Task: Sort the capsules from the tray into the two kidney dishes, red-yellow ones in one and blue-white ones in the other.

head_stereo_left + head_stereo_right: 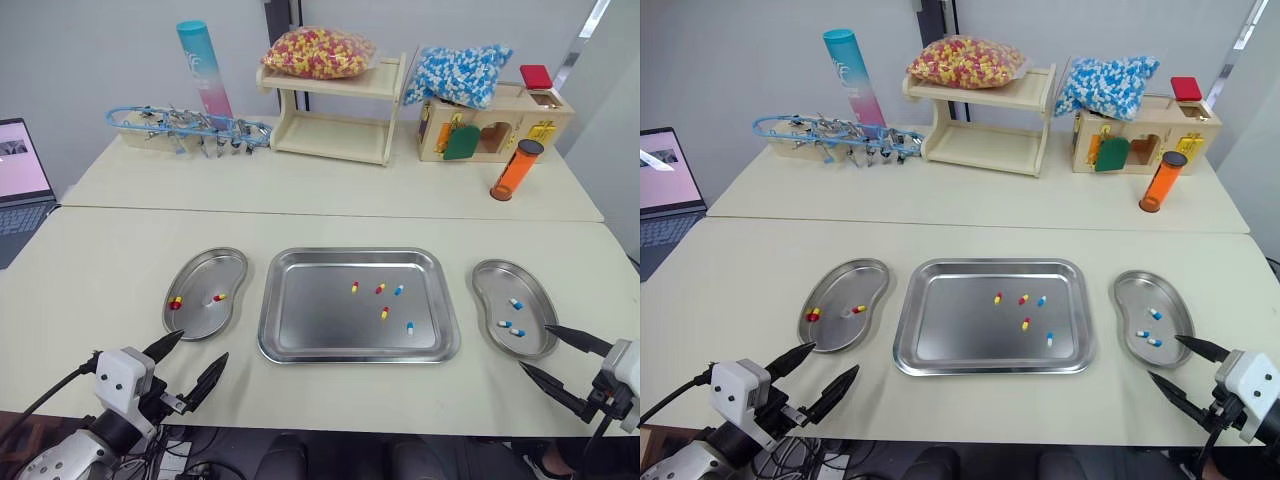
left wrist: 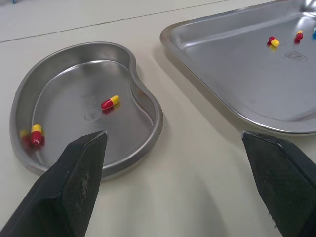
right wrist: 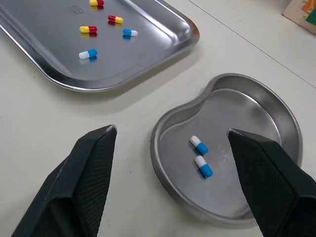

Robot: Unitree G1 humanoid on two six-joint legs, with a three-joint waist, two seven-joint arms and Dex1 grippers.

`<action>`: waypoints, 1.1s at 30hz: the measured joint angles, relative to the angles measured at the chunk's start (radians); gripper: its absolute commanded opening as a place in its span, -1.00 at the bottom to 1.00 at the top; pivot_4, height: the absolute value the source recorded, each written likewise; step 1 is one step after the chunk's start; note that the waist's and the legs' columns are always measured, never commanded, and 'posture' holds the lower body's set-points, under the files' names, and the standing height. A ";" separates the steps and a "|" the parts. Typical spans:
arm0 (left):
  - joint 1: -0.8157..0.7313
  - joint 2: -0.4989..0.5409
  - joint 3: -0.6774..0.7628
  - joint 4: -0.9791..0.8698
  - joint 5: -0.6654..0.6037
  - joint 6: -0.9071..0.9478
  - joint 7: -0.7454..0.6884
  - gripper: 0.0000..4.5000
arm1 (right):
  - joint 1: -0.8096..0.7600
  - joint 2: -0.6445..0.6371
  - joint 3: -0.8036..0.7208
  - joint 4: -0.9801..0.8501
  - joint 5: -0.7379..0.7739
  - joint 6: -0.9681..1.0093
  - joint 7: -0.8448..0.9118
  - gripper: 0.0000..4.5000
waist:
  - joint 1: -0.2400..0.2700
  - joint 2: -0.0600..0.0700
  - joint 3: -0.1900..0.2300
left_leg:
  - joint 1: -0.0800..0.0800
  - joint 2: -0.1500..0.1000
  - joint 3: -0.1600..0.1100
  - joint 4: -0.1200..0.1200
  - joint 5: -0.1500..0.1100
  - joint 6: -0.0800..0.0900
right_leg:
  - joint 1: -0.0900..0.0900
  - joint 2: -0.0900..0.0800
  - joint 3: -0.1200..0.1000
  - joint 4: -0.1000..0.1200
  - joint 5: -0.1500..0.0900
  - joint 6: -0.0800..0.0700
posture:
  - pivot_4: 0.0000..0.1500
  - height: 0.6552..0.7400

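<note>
1. Head view: the tray (image 1: 310, 315) sits centred between the left kidney dish (image 1: 205, 272) and the right kidney dish (image 1: 498, 280), so each arm likely serves its own side. Three red-yellow capsules (image 1: 384, 313) and two blue-white capsules (image 1: 409, 327) lie in the tray's right half, well apart from both grippers.
2. Left wrist view: the left gripper (image 2: 173, 134) is spread wide and empty, hovering by its dish's near rim. That dish has two red-yellow ones.
3. Right wrist view: the right gripper (image 3: 172, 129) is likewise wide and empty, with sorted blue-white ones lying in its dish just beyond the fingertips.

One tray (image 1: 300, 330), two dishes (image 1: 200, 322), ten capsules (image 1: 384, 313)
</note>
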 measured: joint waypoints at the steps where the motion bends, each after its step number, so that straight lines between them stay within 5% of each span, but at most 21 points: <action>1: 0.005 0.003 0.000 -0.003 -0.001 0.002 -0.003 1.00 | 0.010 -0.001 -0.003 -0.002 0.004 0.005 0.000 0.98 | 0.000 0.000 0.000 | 0.000 0.000 0.000 0.000 0.000 0.000 | 0.000 0.000 0.000 0.000 0.000 0.000 | 1.00 1.00; 6: -0.033 0.148 0.001 0.002 -0.002 0.003 -0.094 1.00 | 0.018 -0.022 0.009 -0.067 0.031 0.041 -0.001 0.98 | 0.001 0.000 0.000 | 0.000 0.000 -0.001 0.000 0.000 0.000 | 0.000 0.000 0.000 0.001 0.000 0.000 | 1.00 1.00; 12: -0.310 0.339 -0.014 0.004 -0.080 0.140 -0.177 1.00 | -0.038 -0.069 0.109 -0.183 0.068 0.117 -0.003 0.98 | 0.003 0.001 0.000 | 0.000 0.000 -0.002 0.000 0.000 0.000 | 0.000 0.000 -0.001 0.001 0.000 0.000 | 1.00 1.00; 18: -0.571 0.356 -0.167 -0.106 -0.190 0.447 -0.044 1.00 | -0.101 -0.071 0.197 -0.272 0.092 0.203 -0.066 0.98 | -0.002 0.000 0.000 | 0.000 0.000 -0.002 0.000 0.000 0.000 | 0.000 0.000 -0.001 0.001 0.000 0.000 | 1.00 1.00; 22: -0.609 0.285 -0.234 -0.160 -0.218 0.575 0.081 1.00 | -0.108 -0.062 0.232 -0.286 0.096 0.217 -0.095 0.98 | -0.004 0.000 0.000 | 0.000 0.000 -0.002 0.000 0.000 0.000 | 0.000 0.000 -0.001 0.001 0.000 0.000 | 1.00 1.00; 25: -0.578 0.232 -0.289 -0.173 -0.185 0.592 0.143 0.75 | -0.116 -0.046 0.265 -0.285 0.086 0.209 -0.116 1.00 | -0.002 0.000 0.000 | 0.000 0.000 -0.002 0.000 0.000 0.000 | 0.000 0.000 -0.001 0.001 0.000 0.000 | 1.00 1.00; 30: -0.535 0.153 -0.361 -0.178 -0.132 0.570 0.186 0.04 | -0.118 -0.023 0.307 -0.275 0.061 0.190 -0.136 1.00 | 0.001 0.000 0.000 | 0.000 0.000 -0.002 0.001 0.000 0.000 | 0.000 0.000 -0.001 0.002 0.000 0.000 | 1.00 1.00; 33: -0.540 0.113 -0.382 -0.174 -0.103 0.566 0.214 0.04 | -0.114 -0.019 0.315 -0.272 0.056 0.180 -0.144 1.00 | 0.002 0.000 0.000 | 0.000 0.000 -0.002 0.001 0.000 0.000 | 0.000 0.000 -0.001 0.002 0.000 0.000 | 1.00 1.00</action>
